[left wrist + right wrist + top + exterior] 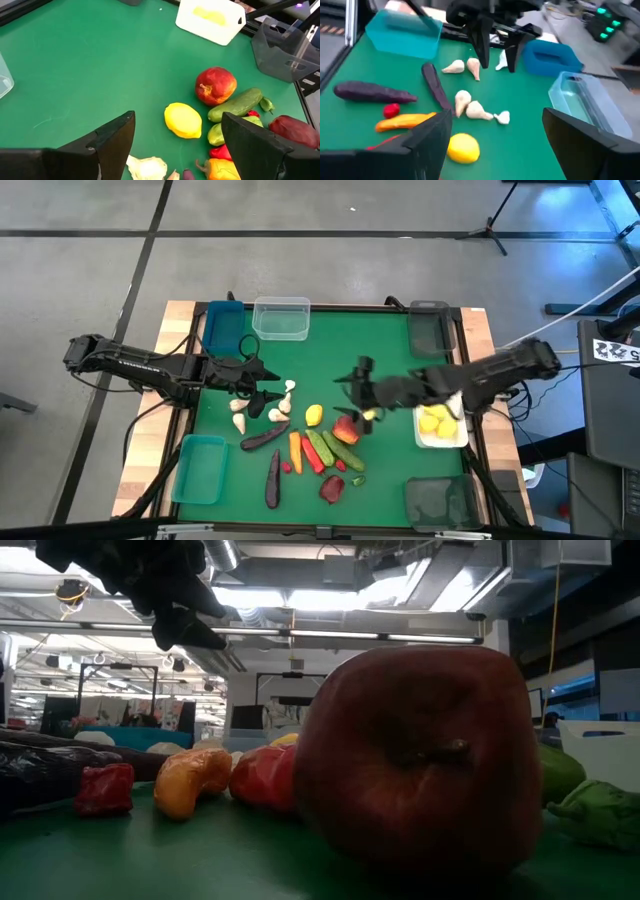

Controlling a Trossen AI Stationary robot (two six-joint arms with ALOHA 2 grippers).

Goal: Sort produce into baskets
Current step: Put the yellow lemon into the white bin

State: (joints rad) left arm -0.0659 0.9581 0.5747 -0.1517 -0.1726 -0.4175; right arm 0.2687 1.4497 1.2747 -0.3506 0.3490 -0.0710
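Produce: a loose heap of toy fruit and vegetables on the green mat [380,360], all placed here relative to the lemon [314,415] near the mat's middle.
Lemon: lies bare on the mat, touched by neither gripper.
Garlic: several white pieces [240,421] just beside the lemon, on its left-arm side.
Apple: a red one [215,85] just beside the lemon on the right-arm side, touching a green cucumber [235,105].
Pepper: orange [295,446], near the lemon toward the table's front edge.
Eggplants: 2 purple ones, 1 [265,438] between the garlic and the pepper, 1 [273,478] farther front.
White basket: [441,438] well apart from the lemon at the right edge, holding what look like 2 or 3 yellow lemons; the count is hard to read.
Other baskets: blue [222,325] and clear [281,318] at the back, teal [199,469] front left, 2 dark ones [431,328] [438,502] at the right corners.
Left gripper: [268,398] over the garlic, just beside the lemon, fingers spread wide with nothing between them.
Right gripper: [352,402] near the lemon, above the apple, fingers parted wide and holding nothing.
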